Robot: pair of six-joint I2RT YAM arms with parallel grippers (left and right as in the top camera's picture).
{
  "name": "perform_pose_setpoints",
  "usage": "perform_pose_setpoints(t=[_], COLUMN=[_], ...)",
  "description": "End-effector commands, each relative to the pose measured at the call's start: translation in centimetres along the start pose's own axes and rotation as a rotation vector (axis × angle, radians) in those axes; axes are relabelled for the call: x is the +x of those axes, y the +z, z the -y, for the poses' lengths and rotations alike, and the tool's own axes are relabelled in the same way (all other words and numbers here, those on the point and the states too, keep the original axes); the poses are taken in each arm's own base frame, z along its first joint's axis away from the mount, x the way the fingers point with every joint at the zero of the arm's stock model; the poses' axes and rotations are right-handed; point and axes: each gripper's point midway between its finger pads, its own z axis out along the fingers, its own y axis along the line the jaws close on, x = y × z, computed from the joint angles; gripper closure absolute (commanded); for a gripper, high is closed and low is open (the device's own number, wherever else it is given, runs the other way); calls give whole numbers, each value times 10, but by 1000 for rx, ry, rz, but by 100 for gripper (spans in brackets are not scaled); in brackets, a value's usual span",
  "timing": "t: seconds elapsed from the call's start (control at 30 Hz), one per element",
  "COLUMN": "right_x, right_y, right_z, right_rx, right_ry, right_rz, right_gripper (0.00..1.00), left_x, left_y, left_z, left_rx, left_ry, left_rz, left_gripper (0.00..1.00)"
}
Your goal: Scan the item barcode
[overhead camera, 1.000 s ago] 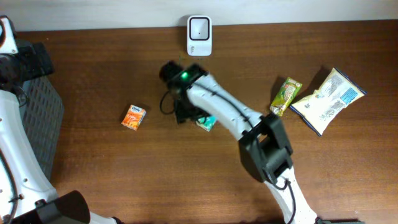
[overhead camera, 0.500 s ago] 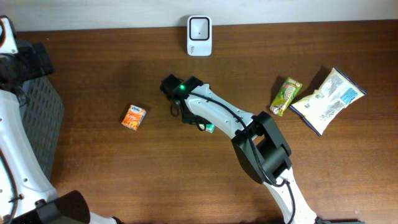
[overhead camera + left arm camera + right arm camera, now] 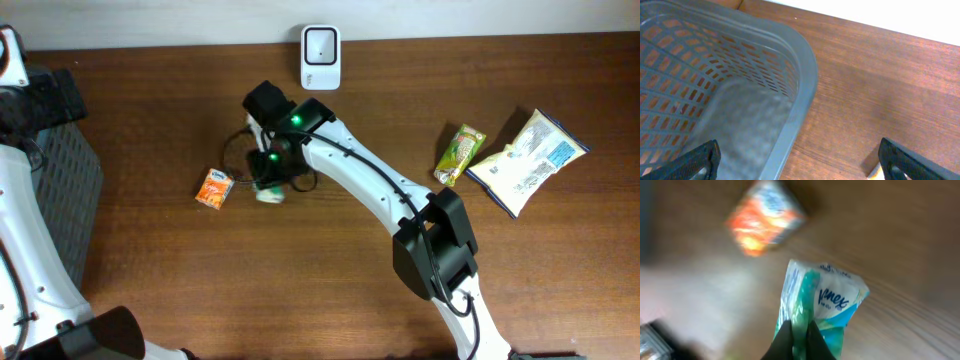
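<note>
The right claw (image 3: 796,337) has closed, pinching the Kleenex tissue pack (image 3: 825,305) by one end. It has swung leftward across the desk (image 3: 150,280) with the pack (which lay nearer the middle a second ago), bringing it just beside the orange packet (image 3: 214,187).

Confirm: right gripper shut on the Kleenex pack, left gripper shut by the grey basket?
No: the left gripper is open by the grey basket, as the left wrist view shows. The right gripper is shut on the Kleenex pack.
</note>
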Motion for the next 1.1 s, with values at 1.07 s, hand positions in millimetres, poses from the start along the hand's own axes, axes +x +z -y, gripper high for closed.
perform_pose_setpoints(t=[1.07], right_x=[63], right_y=[24], right_z=[35], right_rx=[-696], right_ry=[28], right_rz=[-163], right_gripper=[96], left_x=[-4], left_y=[-5], left_z=[-3], left_rx=[-7], left_ry=[6], left_rz=[16], left_gripper=[1])
